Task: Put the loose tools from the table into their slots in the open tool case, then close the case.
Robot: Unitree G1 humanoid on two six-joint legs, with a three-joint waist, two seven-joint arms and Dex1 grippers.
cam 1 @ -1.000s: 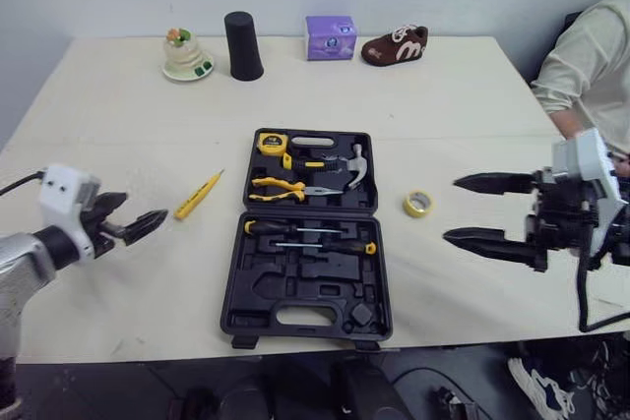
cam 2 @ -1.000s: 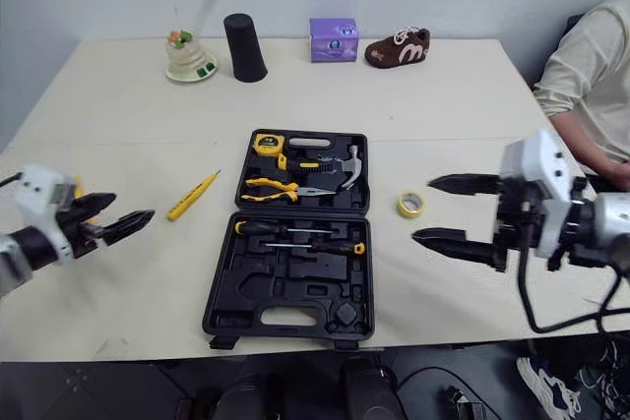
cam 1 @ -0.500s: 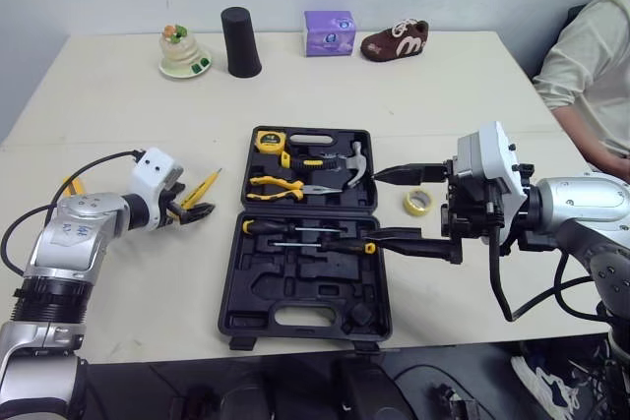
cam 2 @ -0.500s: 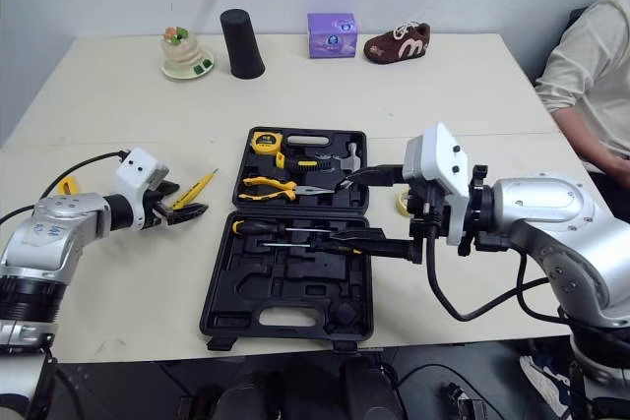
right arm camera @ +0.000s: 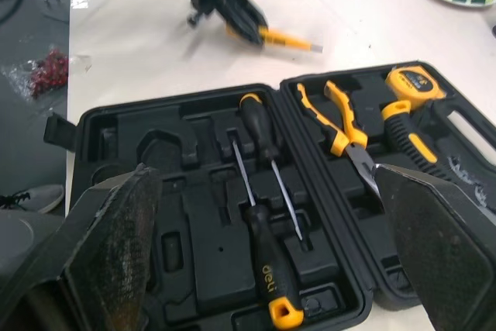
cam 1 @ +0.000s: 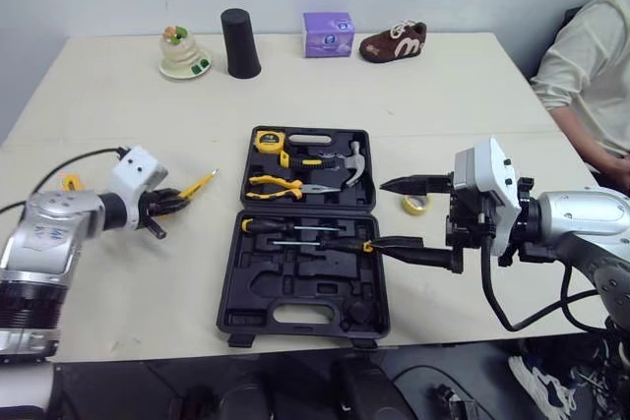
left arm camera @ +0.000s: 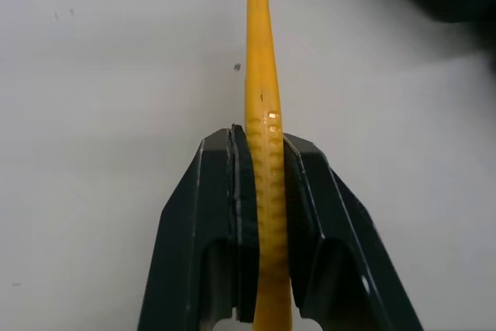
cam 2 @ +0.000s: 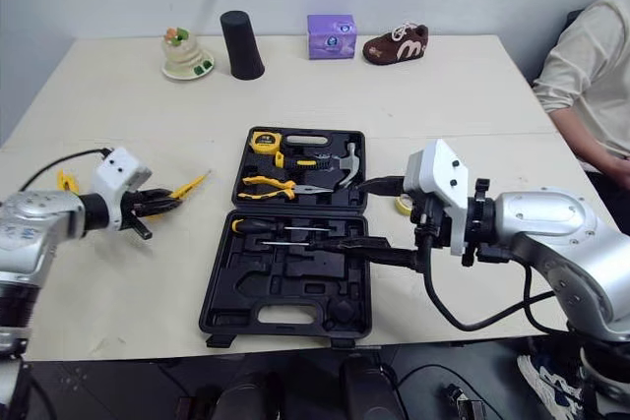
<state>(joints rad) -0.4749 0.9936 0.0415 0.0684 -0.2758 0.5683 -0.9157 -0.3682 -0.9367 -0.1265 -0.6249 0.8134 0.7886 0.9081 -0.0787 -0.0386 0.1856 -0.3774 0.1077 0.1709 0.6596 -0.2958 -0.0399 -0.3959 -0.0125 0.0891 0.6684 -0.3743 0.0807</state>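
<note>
The black tool case point(cam 1: 232, 294) lies open in the middle of the table, holding a tape measure point(cam 1: 272, 142), pliers point(cam 1: 281, 184), a hammer point(cam 1: 356, 162) and two screwdrivers point(cam 1: 295, 228). To its left, my left gripper point(cam 1: 177, 200) is shut on the handle of a slim yellow screwdriver point(cam 1: 201, 182). In the left wrist view both fingers point(left arm camera: 221, 191) press against the yellow shaft point(left arm camera: 262, 98), whose tip points toward the case. My right gripper point(cam 1: 394, 215) hangs open over the case's right edge, nothing between its fingers. A small yellow tape roll point(cam 1: 417, 205) lies just behind it on the table.
Along the table's far edge stand a figurine on a dish point(cam 1: 184, 56), a black cup point(cam 1: 240, 43), a purple box point(cam 1: 328, 33) and a brown shoe point(cam 1: 394, 42). A person in a light shirt point(cam 1: 591, 66) sits at the right.
My left gripper has reached the yellow screwdriver and shut on its handle. My right gripper came in from the right to the case's edge, still open.
</note>
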